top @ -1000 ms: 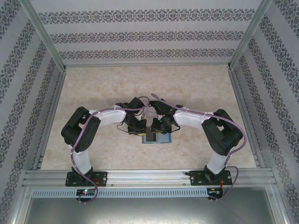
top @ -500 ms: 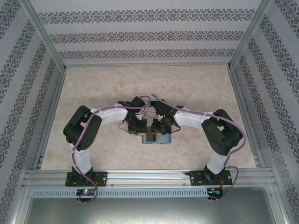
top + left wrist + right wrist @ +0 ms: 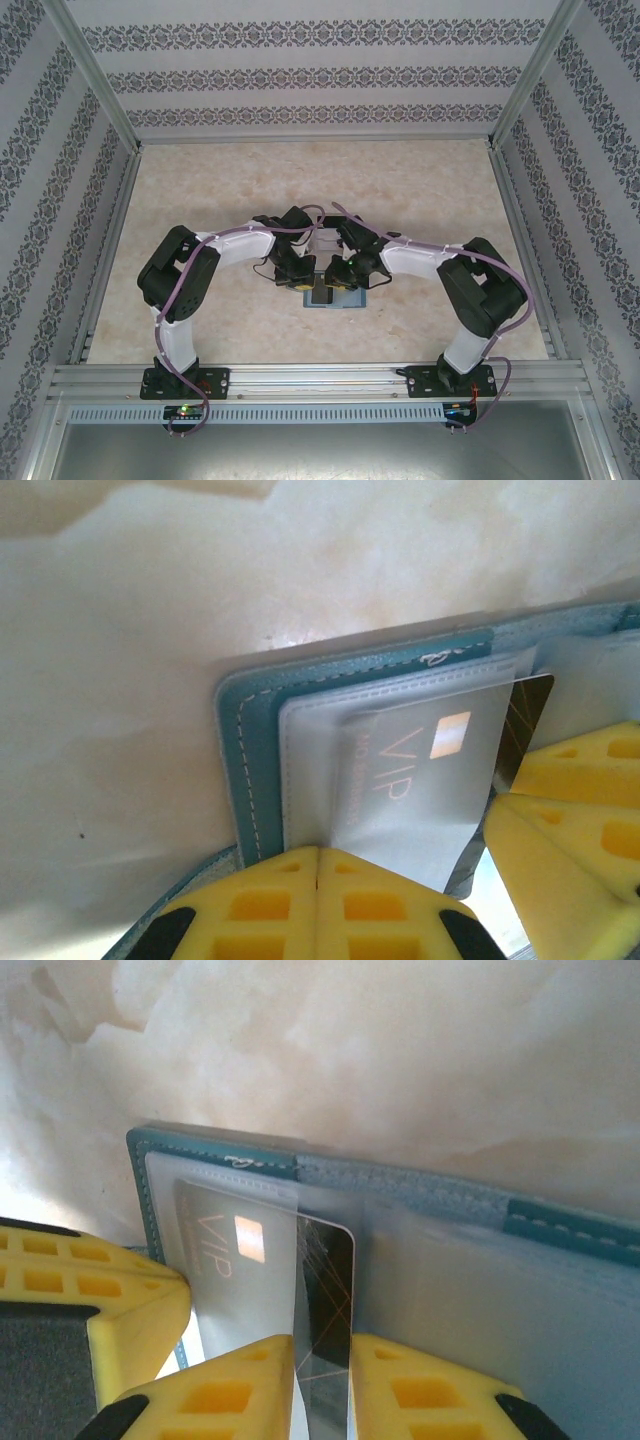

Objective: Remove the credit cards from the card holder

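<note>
The teal card holder [image 3: 335, 300] lies open on the table between both grippers. Its frosted clear sleeve [image 3: 310, 750] holds a card marked VIP. That black credit card [image 3: 328, 1280] pokes partly out of the sleeve's right edge. My right gripper [image 3: 322, 1345] is closing on this exposed black end, one yellow finger on each side. My left gripper [image 3: 318, 852] is shut, its tips pressed at the sleeve's near edge; I cannot tell whether it pinches the plastic. From above, the left gripper [image 3: 300, 278] and the right gripper [image 3: 345, 272] stand close together over the holder.
The holder's other half [image 3: 560, 1290] carries more frosted sleeves to the right. Pale marble-patterned tabletop [image 3: 220, 190] stretches all round. Aluminium frame rails [image 3: 320, 375] and patterned walls enclose the table.
The right arm has shifted a little, its elbow moving outward to the right, and its jaws have narrowed on the card. The left arm has stayed still.
</note>
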### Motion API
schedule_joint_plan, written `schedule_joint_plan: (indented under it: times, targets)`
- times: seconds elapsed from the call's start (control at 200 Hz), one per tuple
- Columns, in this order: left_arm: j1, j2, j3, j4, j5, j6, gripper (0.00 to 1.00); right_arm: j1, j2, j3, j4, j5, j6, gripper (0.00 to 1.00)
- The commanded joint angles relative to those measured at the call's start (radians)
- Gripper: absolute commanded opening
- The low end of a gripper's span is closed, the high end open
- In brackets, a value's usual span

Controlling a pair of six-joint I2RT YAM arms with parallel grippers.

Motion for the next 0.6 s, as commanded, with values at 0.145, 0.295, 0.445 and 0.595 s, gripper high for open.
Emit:
schedule_joint_plan:
  times: [0.145,0.295,0.445,0.595]
  targets:
    - [-0.019,0.083,-0.040,-0.111,-0.109,0.019,0.00,-0.020,-0.037,-0.072,0.127,-0.083,0.034,0.20]
    - [-0.019,0.084,-0.039,-0.111,-0.108,0.020,0.00,-0.025,-0.021,-0.089,0.155,-0.088,0.035,0.18]
    - [-0.022,0.082,-0.041,-0.114,-0.109,0.019,0.00,-0.026,-0.008,-0.102,0.167,-0.082,0.036,0.13]
    - [-0.022,0.078,-0.040,-0.115,-0.113,0.018,0.00,-0.028,-0.022,-0.110,0.148,-0.060,0.025,0.09]
